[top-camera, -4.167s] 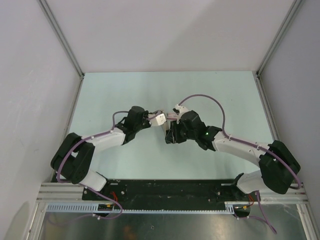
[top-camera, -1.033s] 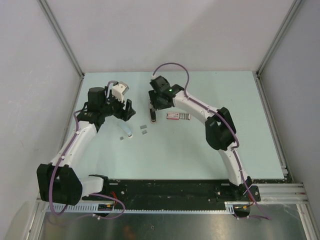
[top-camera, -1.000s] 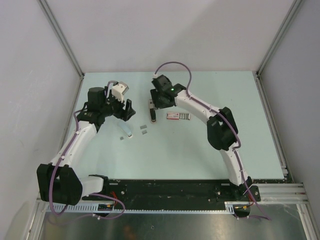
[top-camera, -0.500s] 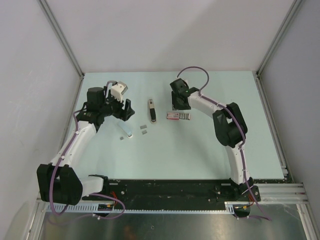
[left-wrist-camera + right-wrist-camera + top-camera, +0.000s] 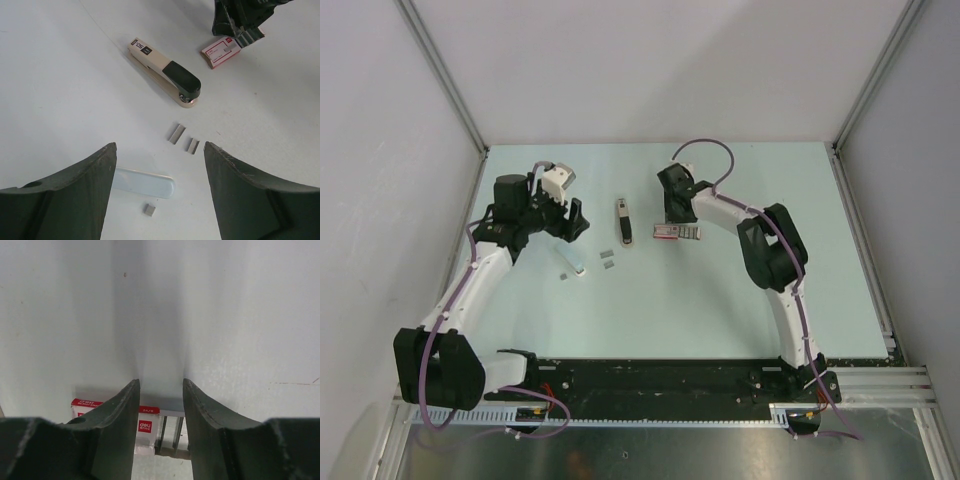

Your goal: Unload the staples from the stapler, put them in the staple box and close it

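Observation:
The beige and black stapler [image 5: 623,220] [image 5: 165,77] lies closed on the table. Just in front of it lie two short grey strips of staples [image 5: 607,257] [image 5: 176,133]. A tiny grey staple bit [image 5: 148,209] rests by a pale blue-white tube [image 5: 145,182]. My left gripper [image 5: 574,224] [image 5: 159,147] hovers open above the tube and the strips, holding nothing. To the right, my right gripper [image 5: 673,213] [image 5: 160,382] is open, jaws fairly close together, over the red and white staple box [image 5: 677,232] [image 5: 147,427].
The staple box has its tray pulled out, with rows of grey staples [image 5: 172,432] showing. In the left wrist view the right gripper [image 5: 240,20] stands at the box [image 5: 222,50]. Grey walls close in the table on the left, right and far sides.
My right arm left the stapler and swung right to the staple box, and its jaws widened a little. The stapler now lies free. The left arm rose, moved left and opened its gripper.

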Robot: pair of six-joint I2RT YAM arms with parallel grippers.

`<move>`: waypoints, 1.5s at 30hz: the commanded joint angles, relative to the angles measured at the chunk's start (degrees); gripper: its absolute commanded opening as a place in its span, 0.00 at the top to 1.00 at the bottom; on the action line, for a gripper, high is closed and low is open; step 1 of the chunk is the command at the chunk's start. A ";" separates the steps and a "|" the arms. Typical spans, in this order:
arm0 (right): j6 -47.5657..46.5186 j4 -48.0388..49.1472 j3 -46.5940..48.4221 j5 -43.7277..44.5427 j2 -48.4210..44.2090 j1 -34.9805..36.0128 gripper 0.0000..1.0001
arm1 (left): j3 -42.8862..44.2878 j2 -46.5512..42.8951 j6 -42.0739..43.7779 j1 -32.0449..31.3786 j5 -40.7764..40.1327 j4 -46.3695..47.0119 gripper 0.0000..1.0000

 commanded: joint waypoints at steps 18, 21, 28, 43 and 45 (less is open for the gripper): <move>11.93 0.92 -22.75 5.47 -13.02 9.94 0.60 | -1.34 -4.30 0.95 0.40 0.42 -1.03 0.24; 14.10 0.07 -25.05 6.43 -15.02 12.02 0.60 | -1.37 -4.58 0.97 0.42 0.81 -1.39 0.24; 11.99 3.54 -25.53 4.78 -18.72 11.10 0.54 | -0.86 -4.53 0.65 0.48 1.60 -1.86 0.24; 0.59 3.51 -10.30 4.46 -13.16 2.63 0.46 | 0.11 -3.60 1.00 0.44 1.34 -2.40 0.23; -0.05 2.27 -8.34 5.24 -11.00 1.90 0.46 | 0.14 -3.47 1.11 0.47 1.23 -2.40 0.24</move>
